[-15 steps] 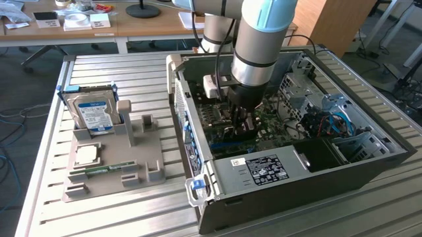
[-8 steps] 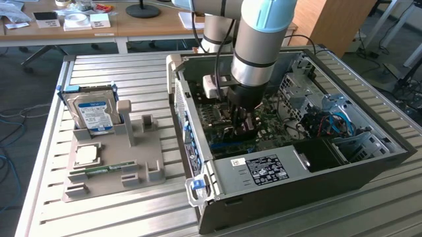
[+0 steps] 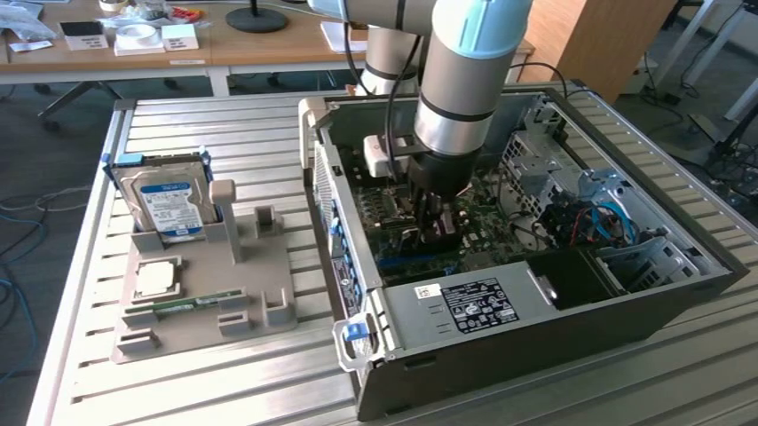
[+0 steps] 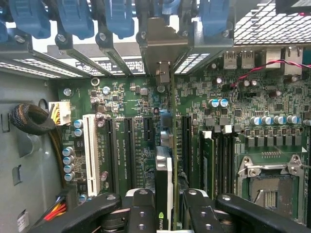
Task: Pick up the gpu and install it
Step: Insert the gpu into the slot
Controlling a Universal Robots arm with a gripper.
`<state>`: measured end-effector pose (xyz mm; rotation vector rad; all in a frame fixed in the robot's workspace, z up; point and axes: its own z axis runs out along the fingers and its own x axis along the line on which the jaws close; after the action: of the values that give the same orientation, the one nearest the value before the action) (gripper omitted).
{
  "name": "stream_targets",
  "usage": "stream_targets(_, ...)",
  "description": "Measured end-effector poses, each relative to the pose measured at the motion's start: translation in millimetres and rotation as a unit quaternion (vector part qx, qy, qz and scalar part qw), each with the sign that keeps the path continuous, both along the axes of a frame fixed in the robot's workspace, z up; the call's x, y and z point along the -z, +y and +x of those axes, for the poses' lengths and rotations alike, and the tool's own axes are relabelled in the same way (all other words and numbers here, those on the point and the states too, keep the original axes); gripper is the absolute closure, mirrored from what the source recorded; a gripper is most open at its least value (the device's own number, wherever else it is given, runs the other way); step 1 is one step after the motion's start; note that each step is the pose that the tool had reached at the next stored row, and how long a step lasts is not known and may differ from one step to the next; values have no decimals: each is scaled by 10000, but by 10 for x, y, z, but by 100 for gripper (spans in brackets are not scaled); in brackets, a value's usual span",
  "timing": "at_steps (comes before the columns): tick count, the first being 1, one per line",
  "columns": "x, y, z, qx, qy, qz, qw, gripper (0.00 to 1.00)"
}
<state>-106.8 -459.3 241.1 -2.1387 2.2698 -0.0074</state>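
Observation:
My gripper (image 3: 431, 220) reaches down into the open computer case (image 3: 533, 328), over the green motherboard (image 4: 121, 97). It is shut on the gpu (image 4: 164, 184), a thin card seen edge-on between the two black fingers (image 4: 141, 213). The card runs along the board in line with the black expansion slots (image 4: 129, 150). Its metal end bracket (image 4: 163, 46) sits at the case's rear slot openings. I cannot tell whether the card's edge is seated in a slot. In the exterior view the gpu (image 3: 441, 238) is a dark shape under the fingers.
Blue slot latches (image 4: 73, 19) line the case's rear wall. A white slot (image 4: 90, 150) and the CPU socket (image 4: 267, 179) flank the card. Outside the case, a grey holder (image 3: 201, 302) carries a hard drive (image 3: 166, 200), a processor (image 3: 158, 278) and a memory stick (image 3: 177, 306).

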Motion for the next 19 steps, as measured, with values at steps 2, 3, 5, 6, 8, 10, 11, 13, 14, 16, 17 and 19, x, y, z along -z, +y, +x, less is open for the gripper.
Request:
stream_targets(2,4,0,0,1,-2,0,10000,73)
stream_targets(3,3,0,0,1,0,-2,10000,73)
stream_targets(5,1,-1,0,1,1,-5,10000,73)
stream_targets(6,1,-1,0,1,1,-5,10000,73)
stream_targets(8,1,-1,0,1,1,-5,10000,73)
stream_targets(10,1,-1,0,1,1,-5,10000,73)
stream_targets(11,1,-1,0,1,1,-5,10000,73)
stream_targets(13,1,-1,0,1,1,-5,10000,73)
stream_targets(14,3,-2,-1,0,1,-6,10000,73)
stream_targets(16,7,-2,-3,-1,1,-7,10000,73)
stream_targets(17,8,-2,-4,0,1,-7,10000,73)
stream_targets(19,10,-1,-5,0,1,-5,10000,73)
